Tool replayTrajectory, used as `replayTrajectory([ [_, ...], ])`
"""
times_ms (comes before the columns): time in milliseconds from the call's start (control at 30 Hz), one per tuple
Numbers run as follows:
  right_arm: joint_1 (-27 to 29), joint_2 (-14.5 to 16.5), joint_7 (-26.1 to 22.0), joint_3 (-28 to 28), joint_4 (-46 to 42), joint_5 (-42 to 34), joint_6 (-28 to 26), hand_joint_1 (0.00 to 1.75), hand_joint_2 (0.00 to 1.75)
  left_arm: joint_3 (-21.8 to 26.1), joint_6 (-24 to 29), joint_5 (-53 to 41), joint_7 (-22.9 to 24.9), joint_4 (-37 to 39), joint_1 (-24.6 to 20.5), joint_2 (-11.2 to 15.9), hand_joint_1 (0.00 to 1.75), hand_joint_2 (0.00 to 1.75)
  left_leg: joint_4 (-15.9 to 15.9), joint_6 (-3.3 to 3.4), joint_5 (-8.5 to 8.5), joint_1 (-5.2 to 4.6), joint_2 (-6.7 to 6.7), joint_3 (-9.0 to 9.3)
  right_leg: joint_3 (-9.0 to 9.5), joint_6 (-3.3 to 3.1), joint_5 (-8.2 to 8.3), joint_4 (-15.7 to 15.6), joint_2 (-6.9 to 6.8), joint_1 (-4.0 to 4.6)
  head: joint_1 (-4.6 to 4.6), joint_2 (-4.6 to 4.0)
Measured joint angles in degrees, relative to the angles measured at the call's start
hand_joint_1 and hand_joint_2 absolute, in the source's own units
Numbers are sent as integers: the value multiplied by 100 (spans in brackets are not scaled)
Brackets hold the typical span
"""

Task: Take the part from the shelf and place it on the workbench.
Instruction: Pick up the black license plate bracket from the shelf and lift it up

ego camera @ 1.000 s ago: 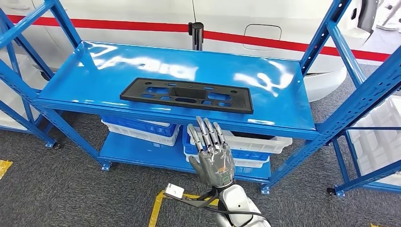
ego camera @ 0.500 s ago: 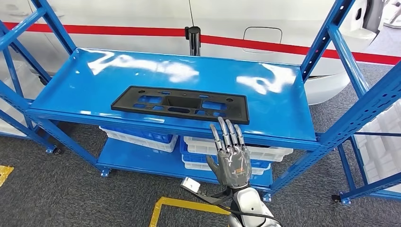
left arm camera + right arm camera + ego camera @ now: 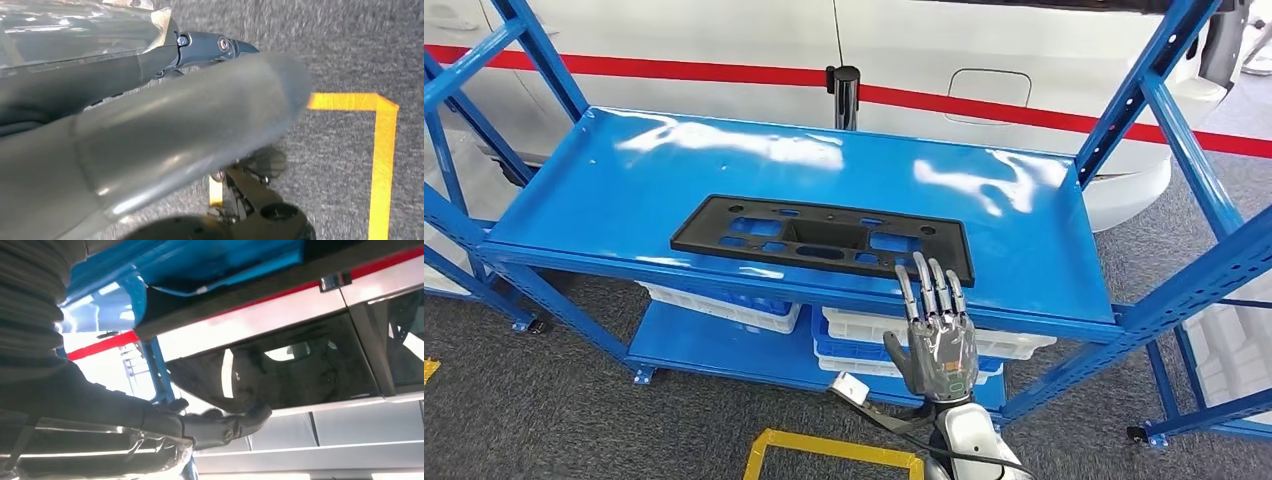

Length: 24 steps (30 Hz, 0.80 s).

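The black part [image 3: 822, 237] lies flat on the blue shelf [image 3: 1024, 250], near its front edge. The right hand [image 3: 934, 345] hovers just in front of that edge, its fingers [image 3: 929, 285] straight, slightly spread and holding nothing, their tips at the part's right end. The part looks thin and sits flush, so the fingers may fail to get under it and push it deeper along the slick shelf, or lift one end and tip it off.

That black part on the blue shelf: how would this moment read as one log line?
stage: reaching | black part: flat on blue shelf, not gripped | right hand: open, at part's near edge | left hand: cannot tell
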Motion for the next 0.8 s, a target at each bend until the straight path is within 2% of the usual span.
replayTrajectory([
  [33,8,-32,7,1,-14,0,0,0,175,-6,0,1,2,0,0,-1,0,0,-29,33,-2,5,3,35,-157,-13,-114,304,-5,-2,7,0],
  [100,45,-90,14,3,-20,0,-1,0,175,-20,1,1,4,0,-2,0,0,0,-36,83,-41,-10,1,76,-639,-41,-360,1077,-4,-4,11,0],
  [133,69,-116,15,3,-20,0,0,0,175,-28,1,1,4,0,0,1,0,0,-34,91,-65,-16,-8,99,-836,-27,-389,1331,-4,-5,10,0],
  [167,84,-137,16,4,-20,0,0,0,175,-35,1,1,5,0,3,1,0,0,-32,93,-94,-20,-18,130,-934,10,-316,1377,-4,-6,11,0],
  [200,91,-152,16,7,-20,0,0,0,175,-40,-1,0,6,0,6,-1,0,0,-30,85,-129,-22,-29,174,-912,64,-146,1191,-4,-6,12,0],
  [233,92,-163,16,9,-20,0,0,0,175,-44,-2,0,7,0,8,-3,0,0,-29,70,-168,-22,-37,225,-799,117,74,839,-6,-8,13,0],
  [267,90,-170,16,13,-20,0,-1,0,175,-46,-3,0,7,0,7,-5,0,0,-24,46,-214,-35,-42,272,-651,148,277,444,-9,-2,17,0],
  [300,90,-176,16,19,-21,0,-1,0,175,-48,-3,0,8,0,7,-7,0,0,-17,18,-266,-51,-47,315,-515,142,425,128,-10,4,19,0],
  [367,88,-190,18,30,-28,0,-1,0,175,-50,-3,0,8,0,5,-8,0,0,-7,-42,-350,-73,-48,365,-385,41,516,-126,-10,17,7,0],
  [467,81,-207,79,40,-40,0,1,0,175,-54,-4,-12,3,-1,-4,-8,0,0,67,-131,-445,-20,-27,374,-330,-126,500,-153,1,-6,-7,1],
  [533,61,-222,175,55,-50,0,7,0,175,-56,-8,-41,-2,-1,-9,-9,0,0,514,-197,-660,12,-15,166,-274,-219,474,-174,2,-34,-21,1],
  [600,39,-260,323,93,-52,0,32,0,175,-60,-19,-70,1,0,-3,-13,0,0,1253,-251,-930,32,-7,-277,-233,-280,429,-174,0,-24,-29,1],
  [633,32,-292,424,122,-52,0,53,0,175,-61,-24,-79,5,0,3,-14,0,0,1527,-268,-980,41,-5,-480,-213,-289,409,-173,1,-20,-28,1],
  [667,18,-337,553,166,-52,0,75,0,175,-63,-27,-82,10,0,10,-14,0,0,1616,-276,-916,44,-2,-600,-188,-290,387,-173,5,-19,-29,0],
  [700,-6,-390,695,224,-51,1,93,0,175,-64,-27,-85,15,0,14,-13,0,0,1490,-273,-742,47,0,-615,-154,-280,360,-173,13,-20,-31,0],
  [767,-82,-497,942,356,-49,2,108,0,175,-69,-27,-93,18,0,15,-7,0,0,804,-238,-254,46,7,-398,-80,-241,302,-173,29,-21,-31,1],
  [800,-128,-543,1039,420,-46,2,109,0,175,-72,-24,-101,19,0,10,-5,0,0,471,-213,-91,37,8,-267,-49,-208,268,-170,36,-2,-27,1],
])
